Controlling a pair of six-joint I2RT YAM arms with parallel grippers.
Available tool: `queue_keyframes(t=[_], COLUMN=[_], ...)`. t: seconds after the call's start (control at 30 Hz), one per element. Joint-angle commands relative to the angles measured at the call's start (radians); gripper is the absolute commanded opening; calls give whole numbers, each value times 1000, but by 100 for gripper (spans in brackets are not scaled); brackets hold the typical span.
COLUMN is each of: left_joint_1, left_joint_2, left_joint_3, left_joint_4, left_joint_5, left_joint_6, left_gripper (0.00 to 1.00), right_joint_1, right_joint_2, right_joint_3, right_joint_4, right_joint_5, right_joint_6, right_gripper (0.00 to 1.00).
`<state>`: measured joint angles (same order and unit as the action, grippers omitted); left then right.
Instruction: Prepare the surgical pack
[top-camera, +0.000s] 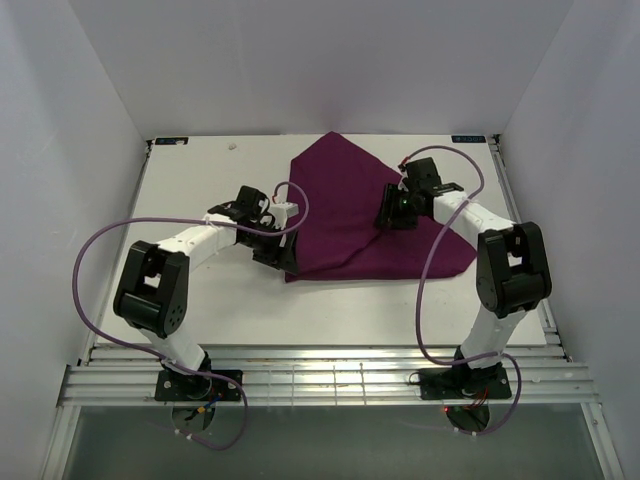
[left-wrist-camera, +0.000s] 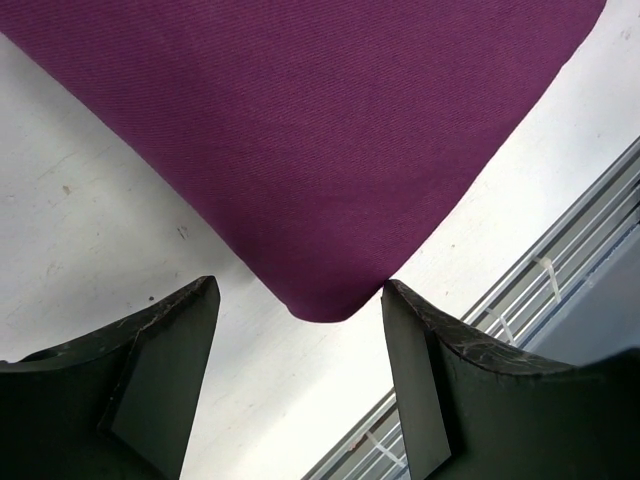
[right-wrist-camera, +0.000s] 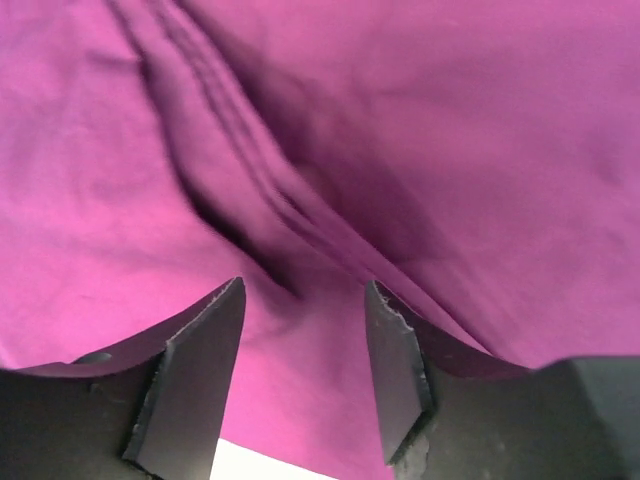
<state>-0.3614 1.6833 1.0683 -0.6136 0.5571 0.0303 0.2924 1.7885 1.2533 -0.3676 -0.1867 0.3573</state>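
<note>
Grippers both found spread, nothing pinched. Left gripper (top-camera: 280, 256) set low at near-left corner of purple cloth (top-camera: 350, 200), fingers (left-wrist-camera: 165, 370) either side of rounded corner tip (left-wrist-camera: 322, 303) per wrist view. Judged lined up so as to close on that corner & lift it for a fold. Contact w/ fabric not confirmable; tip seen lying between fingers, just short of them.

Right gripper (top-camera: 392, 213) over right-centre of cloth, jaws straddling a raised crease (right-wrist-camera: 265, 200). Whether there to pin fabric during a pull on opp. corner, to pinch crease itself, or neither, cannot tell.

Cloth located mid-counter, toward far side, flat on white counter (top-camera: 200, 190) in rough triangle: one point toward far edge, long edge toward arm bases. Appears doubled over; no. of layers not countable. Nothing else of pack in sight; under cloth or absent, cannot tell.

Stage est.: folding/wrapping in hand, bundle not yet squared.

Risk: thin fabric on smooth counter. Corner liable to slip from fingers, or whole cloth to drag w/o hold-down on right side.
</note>
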Motion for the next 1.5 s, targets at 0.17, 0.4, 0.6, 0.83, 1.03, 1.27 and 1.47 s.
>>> queue_keyframes(t=[0.17, 0.4, 0.6, 0.83, 1.03, 1.27, 1.47], left_joint_1=[2, 2, 2, 2, 2, 2, 2], left_joint_2=[-73, -128, -137, -140, -142, -142, -135], left_joint_3=[-10, 4, 13, 4, 1, -1, 4], left_joint_4=[-8, -23, -25, -25, -25, -28, -28], left_joint_5=[20, 35, 20, 12, -3, -13, -11], left_joint_6=[60, 95, 95, 92, 92, 91, 88], left_gripper=[77, 78, 79, 78, 79, 79, 79], right_joint_1=[-169, -403, -532, -598, -616, -622, -628], right_joint_2=[-222, -287, -232, -98, 7, 66, 83], right_joint_3=[-112, -226, -250, -200, -175, -164, -164], right_joint_4=[-19, -11, -1, 22, 38, 61, 105], right_joint_5=[171, 222, 314, 331, 325, 277, 196], right_joint_6=[34, 26, 26, 12, -6, -12, -12], right_gripper=[57, 56, 56, 56, 56, 52, 40])
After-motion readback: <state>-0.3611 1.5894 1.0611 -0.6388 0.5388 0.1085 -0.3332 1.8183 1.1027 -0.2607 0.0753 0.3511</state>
